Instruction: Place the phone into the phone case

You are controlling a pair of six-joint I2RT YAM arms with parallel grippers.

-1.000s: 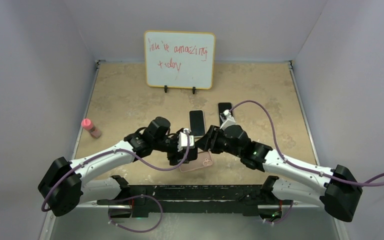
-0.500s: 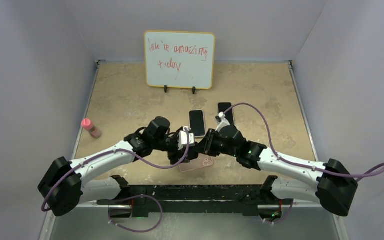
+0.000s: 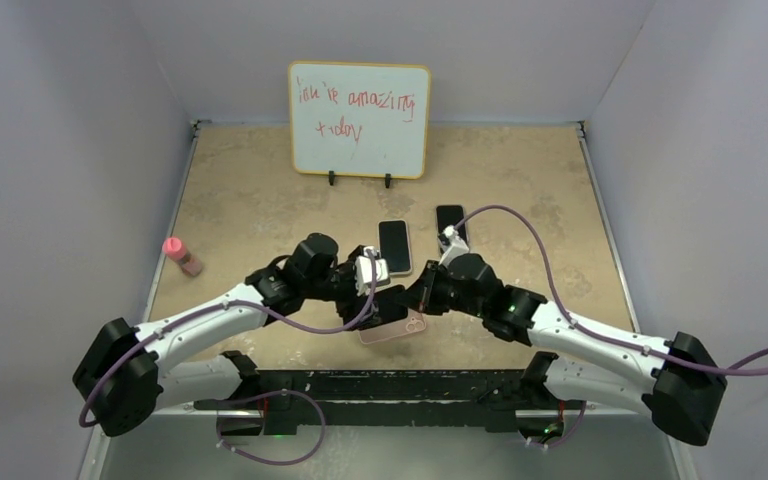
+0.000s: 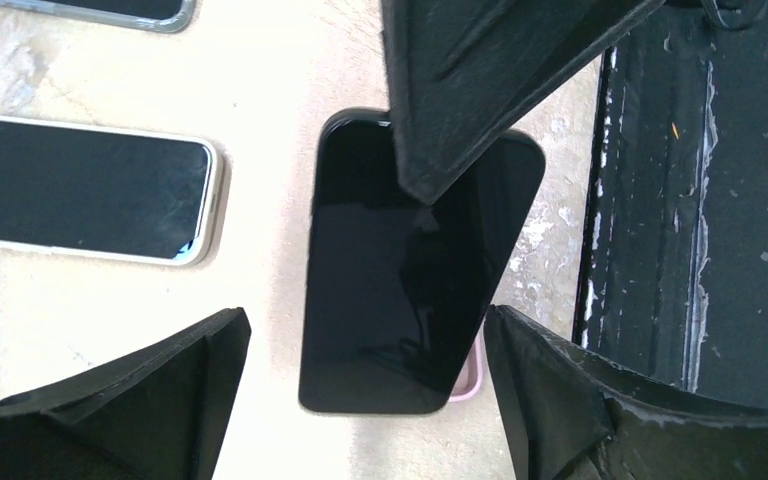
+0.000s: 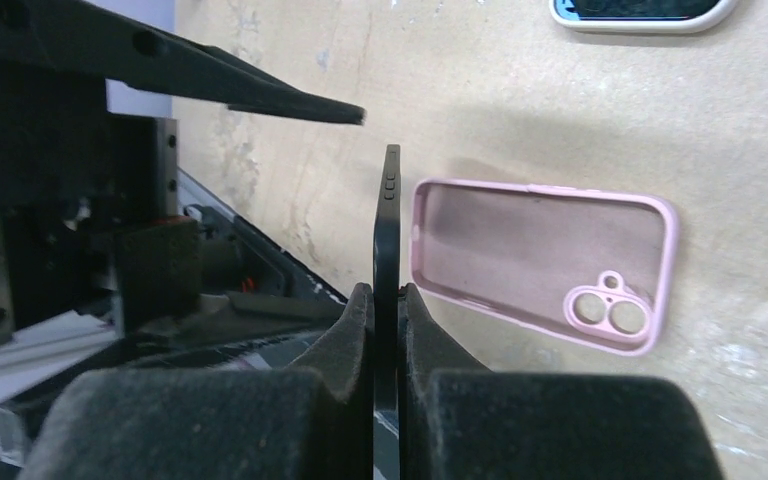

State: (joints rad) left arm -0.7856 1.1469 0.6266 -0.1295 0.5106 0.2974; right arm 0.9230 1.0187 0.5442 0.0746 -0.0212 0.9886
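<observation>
The black phone (image 5: 388,230) is held on edge, raised over the table, with my right gripper (image 5: 388,295) shut on its faces. The empty pink phone case (image 5: 545,260) lies open side up just to its right, camera cutout toward the near end. In the left wrist view the phone's (image 4: 400,290) dark screen faces the camera, a pink corner of the case (image 4: 472,375) peeking from under it. My left gripper (image 4: 360,325) is open, its fingers (image 4: 200,370) standing apart on either side of the phone. From above, both grippers meet over the case (image 3: 400,330).
Two other phones lie behind the grippers, one white-edged (image 3: 394,246) and one dark (image 3: 450,225). A whiteboard (image 3: 360,105) stands at the back. A pink bottle (image 3: 182,256) sits at the left wall. The black front rail (image 4: 690,230) runs close beside the case.
My right gripper has shut on the phone. My left gripper has opened wider and let the phone go. Both arms stayed roughly in place over the case.
</observation>
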